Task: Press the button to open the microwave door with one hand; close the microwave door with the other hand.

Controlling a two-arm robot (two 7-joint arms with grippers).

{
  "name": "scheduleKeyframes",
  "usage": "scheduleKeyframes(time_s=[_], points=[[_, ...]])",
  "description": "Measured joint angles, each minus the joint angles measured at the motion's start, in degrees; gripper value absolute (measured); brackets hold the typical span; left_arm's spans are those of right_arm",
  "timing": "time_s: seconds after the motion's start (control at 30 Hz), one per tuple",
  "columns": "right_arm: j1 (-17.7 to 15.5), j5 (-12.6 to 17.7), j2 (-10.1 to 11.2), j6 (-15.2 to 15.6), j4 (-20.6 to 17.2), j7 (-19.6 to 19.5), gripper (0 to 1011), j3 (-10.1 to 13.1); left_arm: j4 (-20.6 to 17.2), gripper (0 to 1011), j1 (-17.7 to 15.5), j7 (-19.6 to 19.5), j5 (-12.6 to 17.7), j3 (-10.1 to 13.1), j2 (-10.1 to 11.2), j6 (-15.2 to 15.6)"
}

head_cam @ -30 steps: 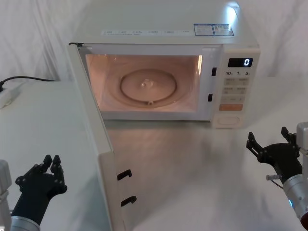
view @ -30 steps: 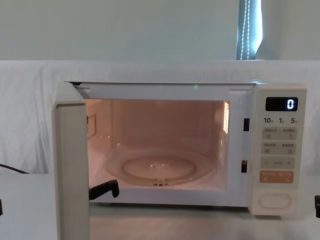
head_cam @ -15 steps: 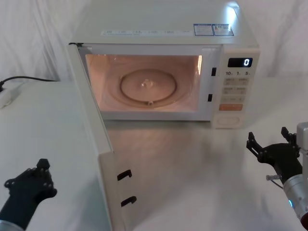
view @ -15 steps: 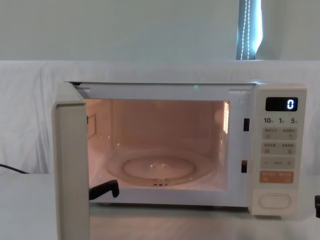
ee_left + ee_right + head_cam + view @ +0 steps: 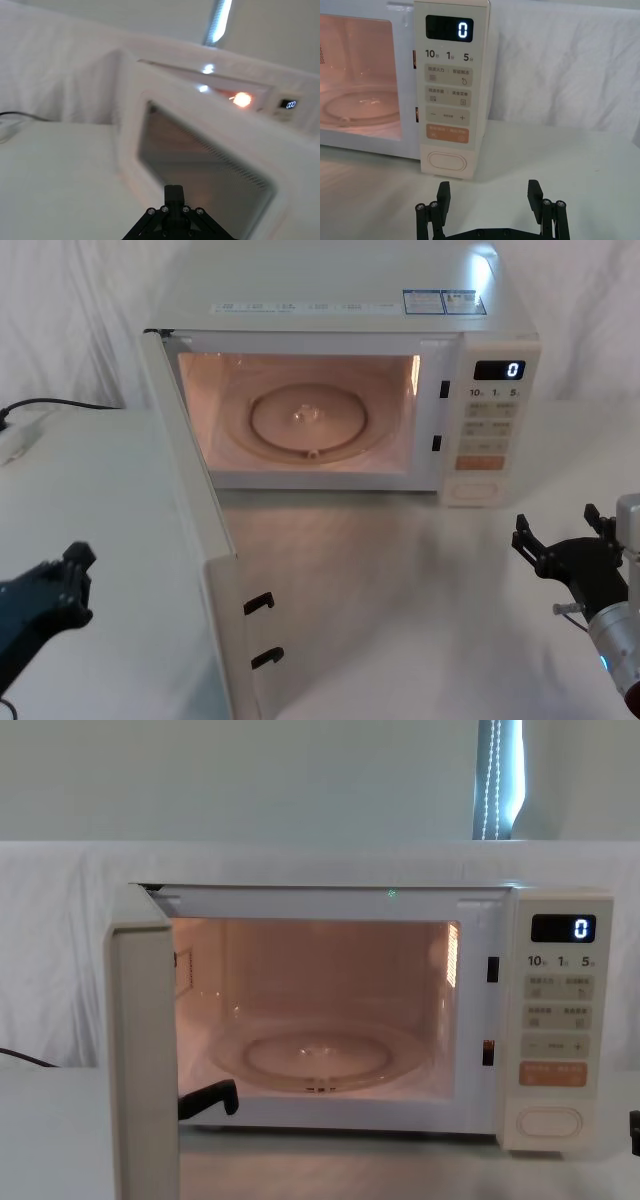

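White-draped table: microwave door stands swung wide. My left gripper, finger state indiscernible, sits outside it to push; my right gripper idles spread, empty.

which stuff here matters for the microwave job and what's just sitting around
Job:
- microwave door, swung open
- button
- left claw, on the door's outer side
- right claw, open, facing the button

Just there:
- glass turntable
- black cable
- orange key
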Motion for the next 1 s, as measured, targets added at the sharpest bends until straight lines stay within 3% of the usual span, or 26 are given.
scheduleKeyframes(time_s=[0.17, 0.33, 0.73, 1.0], points=[[0.0, 0.0, 0.0, 0.0, 0.0, 0.0, 1002, 0.0, -2.2, 0, -1.5, -3.5, -5.4, -1.2, 2.8, 3.6], [0.0, 0.0, 0.0, 0.0, 0.0, 0.0, 1002, 0.0, -2.2, 0, -4.6, -4.8, -8.6, -0.2, 4.8, 6.3], [0.0, 0.0, 0.0, 0.0, 0.0, 0.0, 1002, 0.0, 2.3, 0, -12.1, -3.0, -9.8, 6.3, 6.0, 8.8], [0.0, 0.0, 0.0, 0.0, 0.0, 0.0, 1002, 0.0, 5.8, 0, -17.4, -0.2, -10.5, 10.4, 4.3, 8.9]])
